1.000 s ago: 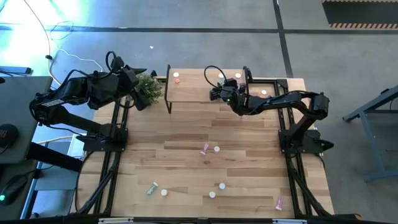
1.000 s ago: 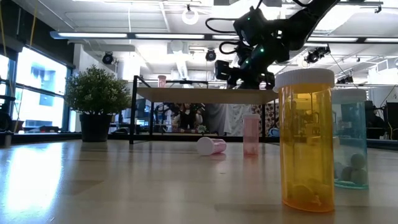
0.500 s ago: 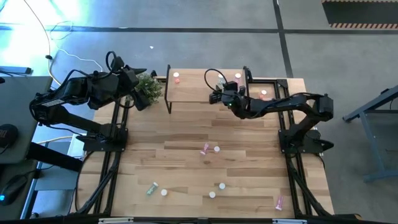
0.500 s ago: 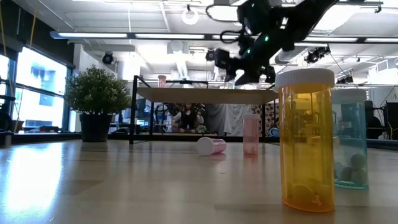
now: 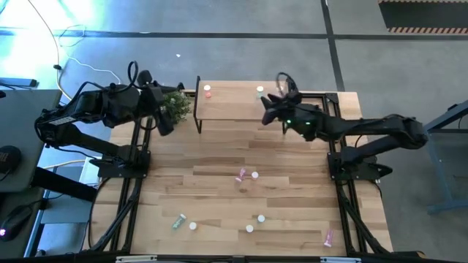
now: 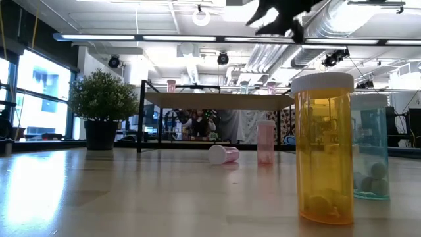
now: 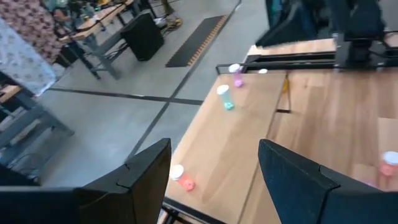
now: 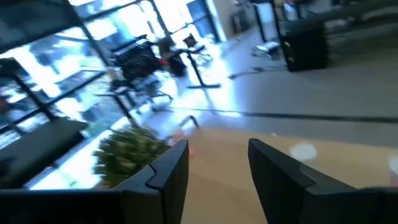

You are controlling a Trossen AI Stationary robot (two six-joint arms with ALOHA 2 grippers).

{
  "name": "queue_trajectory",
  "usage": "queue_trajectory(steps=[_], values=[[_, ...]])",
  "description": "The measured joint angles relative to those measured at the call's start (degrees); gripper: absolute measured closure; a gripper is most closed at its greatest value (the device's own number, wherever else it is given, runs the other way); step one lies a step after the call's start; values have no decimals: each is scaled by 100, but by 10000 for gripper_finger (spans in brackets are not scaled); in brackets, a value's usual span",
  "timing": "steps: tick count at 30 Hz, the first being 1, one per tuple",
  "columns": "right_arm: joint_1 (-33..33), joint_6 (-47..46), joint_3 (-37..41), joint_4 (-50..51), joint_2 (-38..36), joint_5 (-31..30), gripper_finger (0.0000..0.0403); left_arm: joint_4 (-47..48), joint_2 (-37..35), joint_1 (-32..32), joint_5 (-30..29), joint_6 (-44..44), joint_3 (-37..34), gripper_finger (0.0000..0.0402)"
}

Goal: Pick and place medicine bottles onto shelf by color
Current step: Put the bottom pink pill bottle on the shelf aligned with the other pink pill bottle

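The shelf (image 5: 234,108) stands at the table's far edge. On it are a reddish bottle (image 5: 208,90) and a pale-capped one (image 5: 259,90). The left wrist view shows the reddish (image 7: 180,177), green (image 7: 225,98) and pink (image 7: 236,76) bottles upright on the shelf (image 7: 224,149). More bottles lie on the table: pink (image 5: 240,174), green (image 5: 178,221), pink (image 5: 328,237). My right gripper (image 5: 268,109) hangs open high above the shelf's right end, nothing between its fingers (image 8: 168,168). My left gripper (image 7: 214,180) waits open beside the shelf's left end.
A potted plant (image 5: 174,102) stands left of the shelf, next to my left gripper. Close to the low camera stand an orange bottle (image 6: 322,148) and a teal one (image 6: 370,148), with a pink bottle upright (image 6: 265,141) and another lying (image 6: 223,154) behind.
My right gripper has risen from just above the shelf top to well above it, drawing back toward the table's right edge and tipping level, its fingers still apart. My left gripper has turned a little in place.
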State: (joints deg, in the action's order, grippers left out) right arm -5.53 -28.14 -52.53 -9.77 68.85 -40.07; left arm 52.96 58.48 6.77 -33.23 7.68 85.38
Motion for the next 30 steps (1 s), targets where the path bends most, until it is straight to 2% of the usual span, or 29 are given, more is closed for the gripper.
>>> queue_trajectory(steps=[6,11,16,20,25,30], values=[[339,791,-505,300,-364,172,247,-1,-50,-3,884,-287,-41,170],[523,1153,-1624,1821,-362,188,247,-28,-285,-13,1606,-816,-456,170],[571,763,-2683,3658,-362,724,247,-522,-502,-275,1657,-1303,-1094,170],[570,300,-3136,4893,-362,1333,247,-940,-601,-597,1676,-1615,-1598,170],[570,16,-3214,6248,-358,2224,247,-1189,-599,-1062,1656,-2046,-2053,170],[572,-319,-2985,7136,-355,2510,247,-1669,-577,-1465,1611,-2580,-2383,170]])
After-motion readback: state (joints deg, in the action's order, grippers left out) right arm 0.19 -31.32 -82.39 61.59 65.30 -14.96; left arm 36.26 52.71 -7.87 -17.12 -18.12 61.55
